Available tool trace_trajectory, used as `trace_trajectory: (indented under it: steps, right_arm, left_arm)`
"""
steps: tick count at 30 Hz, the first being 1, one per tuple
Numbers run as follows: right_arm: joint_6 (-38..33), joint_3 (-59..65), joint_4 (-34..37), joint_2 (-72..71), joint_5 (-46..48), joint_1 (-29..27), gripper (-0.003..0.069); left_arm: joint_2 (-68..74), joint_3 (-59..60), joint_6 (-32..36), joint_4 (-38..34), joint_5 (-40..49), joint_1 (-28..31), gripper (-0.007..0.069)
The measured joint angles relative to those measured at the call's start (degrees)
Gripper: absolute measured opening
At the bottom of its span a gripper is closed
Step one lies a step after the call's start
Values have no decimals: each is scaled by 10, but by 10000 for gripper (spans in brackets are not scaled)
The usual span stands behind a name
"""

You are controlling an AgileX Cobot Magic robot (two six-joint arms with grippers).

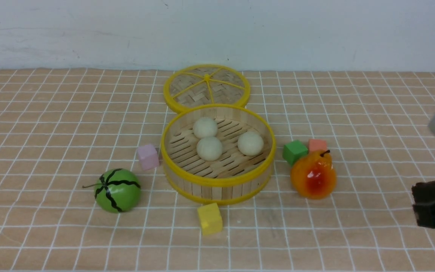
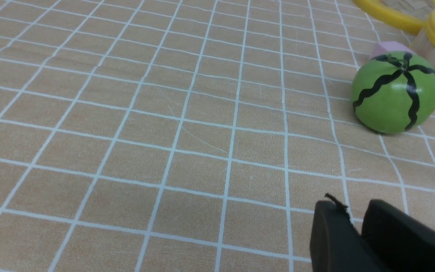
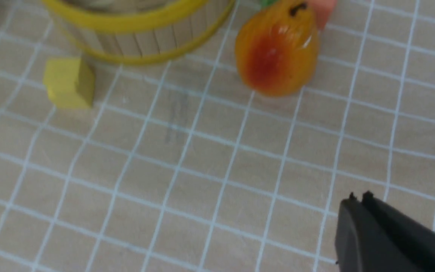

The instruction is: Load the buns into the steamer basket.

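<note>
You have all three buns inside the steamer basket (image 1: 217, 177) already. One bun (image 1: 205, 127) lies toward the back of the slatted floor, a second bun (image 1: 209, 148) sits just in front of it and looks to be touching it, and the third bun (image 1: 250, 143) rests apart from them on the right side. No other bun shows on the counter (image 1: 51, 113) in any view, so I judge the placing finished.

The basket stands at the middle of the counter with its lid (image 1: 206, 87) lying flat just behind it, so the basket is uncovered. The task sentence asks nothing about the lid, so you need not count that as a step left.

Around the basket you see only distractors: a pink cube (image 1: 148, 156) just beside its left wall, a yellow cube (image 1: 210, 218) close in front, a watermelon toy (image 1: 117, 190) front left, and on the right a pear toy (image 1: 313, 174) with a green cube (image 1: 295, 152) and an orange cube (image 1: 317, 145) behind it.

Your right gripper (image 3: 358, 197) hangs over bare counter, well apart from the basket, jaws pressed together and holding nothing. Your left gripper (image 2: 347, 211) is out of the front view; its wrist view shows it near the watermelon toy, jaws nearly together with only a slim gap, carrying nothing.

What remains, as I read it, is only to park both arms.
</note>
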Motion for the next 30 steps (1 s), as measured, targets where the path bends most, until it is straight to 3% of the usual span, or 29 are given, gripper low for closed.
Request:
trace_trajectory:
  steps: [6,10,17,19,30]
  right_arm:
    - [0,201,26,-198,-194,-101,-7]
    - [0,310,10,-295,-256,-155,-3]
    - [2,447,-2,-467,-245,-226,1]
    - [2,454,0,-511,-185,-231,2]
    - [2,451,36,-527,-165,-231,10]
  left_arm:
    - [0,0,0,0,0,0,123]
    - [0,0,0,0,0,0,127]
    - [0,0,0,0,0,0,131]
    - [0,0,0,0,1,0,132]
    - [0,0,0,0,4,0,145]
